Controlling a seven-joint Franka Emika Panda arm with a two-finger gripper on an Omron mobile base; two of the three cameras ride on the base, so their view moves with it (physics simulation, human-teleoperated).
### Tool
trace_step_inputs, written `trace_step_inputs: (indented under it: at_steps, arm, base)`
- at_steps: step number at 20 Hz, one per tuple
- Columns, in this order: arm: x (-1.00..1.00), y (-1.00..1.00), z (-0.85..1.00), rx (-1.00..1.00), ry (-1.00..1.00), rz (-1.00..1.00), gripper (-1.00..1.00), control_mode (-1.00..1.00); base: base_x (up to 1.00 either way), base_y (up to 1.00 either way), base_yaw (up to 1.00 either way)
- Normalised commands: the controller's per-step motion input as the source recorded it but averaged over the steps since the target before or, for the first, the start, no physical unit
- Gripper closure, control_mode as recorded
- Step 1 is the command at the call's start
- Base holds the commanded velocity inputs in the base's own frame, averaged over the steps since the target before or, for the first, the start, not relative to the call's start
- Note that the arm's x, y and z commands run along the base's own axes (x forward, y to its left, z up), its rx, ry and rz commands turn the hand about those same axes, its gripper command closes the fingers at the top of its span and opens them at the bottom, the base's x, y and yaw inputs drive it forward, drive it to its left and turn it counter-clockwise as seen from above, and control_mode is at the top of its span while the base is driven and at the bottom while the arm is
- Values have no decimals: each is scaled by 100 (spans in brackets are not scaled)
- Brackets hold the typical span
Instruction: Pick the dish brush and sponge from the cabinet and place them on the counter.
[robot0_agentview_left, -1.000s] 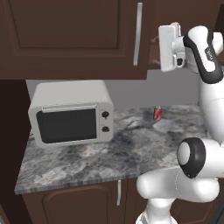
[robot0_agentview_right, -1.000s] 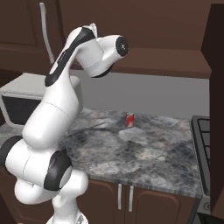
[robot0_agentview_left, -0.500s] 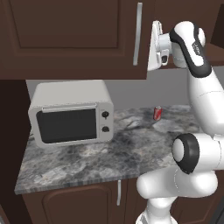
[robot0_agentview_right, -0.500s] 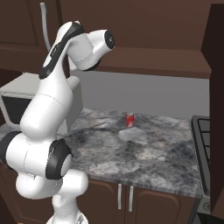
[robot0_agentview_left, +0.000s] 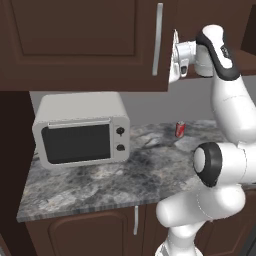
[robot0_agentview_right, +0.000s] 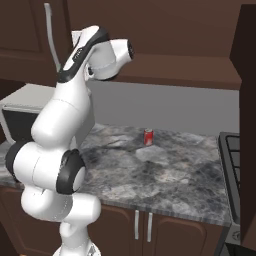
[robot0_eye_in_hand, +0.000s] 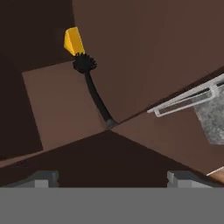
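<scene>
In the hand view, the dish brush (robot0_eye_in_hand: 94, 94) lies on the brown shelf (robot0_eye_in_hand: 52, 109) inside the cabinet (robot0_eye_in_hand: 144, 48). It is black, with a thin curved handle and a round bristle head at its far end. Just past that head is the sponge (robot0_eye_in_hand: 73, 40), of which a small yellow wedge shows. My gripper (robot0_eye_in_hand: 113, 179) is open, its fingertips (robot0_eye_in_hand: 43, 178) well short of the brush handle's near end. In the left base view the gripper (robot0_agentview_left: 173, 57) sits high at the cabinet's (robot0_agentview_left: 75, 45) right edge, pointing in.
A silver bar handle (robot0_agentview_left: 159, 37) runs down the shut cabinet door left of my hand. On the grey counter (robot0_agentview_left: 150, 170) below stand a grey microwave (robot0_agentview_left: 80, 130) and a red can (robot0_agentview_left: 180, 129). A stove edge (robot0_agentview_right: 240, 155) is at the far right.
The hand has moved left, closer to the cabinet's opening, while the arm's upper part swung with it. The jaws stayed open and nothing on the counter moved.
</scene>
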Motion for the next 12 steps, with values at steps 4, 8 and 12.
trace_step_inputs:
  at_steps: [4,8,12]
  arm:
    - [-16,37,-13,6,4,33,-100,-100]
    - [-24,38,-17,5,0,33,-100,-100]
    - [-16,32,-17,5,0,37,-100,-100]
  base:
    - [0,0,0]
    - [0,0,0]
    - [0,0,0]
